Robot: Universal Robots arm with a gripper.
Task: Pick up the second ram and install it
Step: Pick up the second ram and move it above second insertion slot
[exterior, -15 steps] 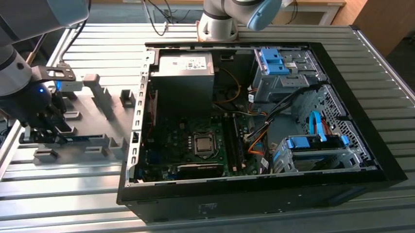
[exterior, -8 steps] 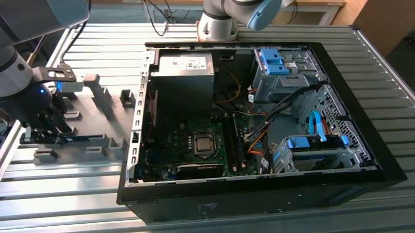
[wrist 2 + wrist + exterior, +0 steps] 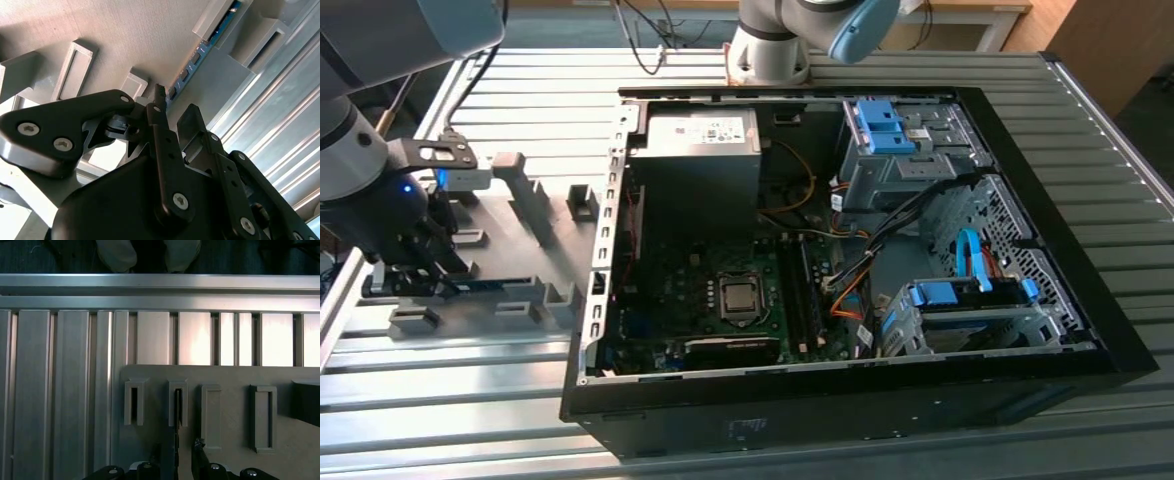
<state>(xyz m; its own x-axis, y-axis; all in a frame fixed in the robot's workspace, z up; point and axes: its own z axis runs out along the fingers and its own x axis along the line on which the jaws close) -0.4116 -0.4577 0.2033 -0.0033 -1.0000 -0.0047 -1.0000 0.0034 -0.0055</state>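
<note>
We find the second ram [image 3: 491, 284] standing on its long edge in the grey slotted holder [image 3: 520, 215], which lies on the ribbed aluminium table [image 3: 440, 400] at the exterior view's left, right beside the open computer case [image 3: 854, 385] with its motherboard [image 3: 707, 290]. In the first wrist view the stick [image 3: 177, 405] reads as a thin dark line running out of one slot of the holder [image 3: 235, 405]. In the second wrist view its blue edge and chips [image 3: 197, 55] lead straight toward the gripper [image 3: 175, 112]. The gripper [image 3: 434, 275] sits low over the holder with its jaws narrowly parted, one finger [image 3: 159, 112] on each flat side of the stick and a visible gap on at least one side, so we judge nothing is clamped yet. To grip well, we would keep the stick centred between the pads, hold the pads parallel to its faces, seize it near the middle of its length, and close gently on the board.
</note>
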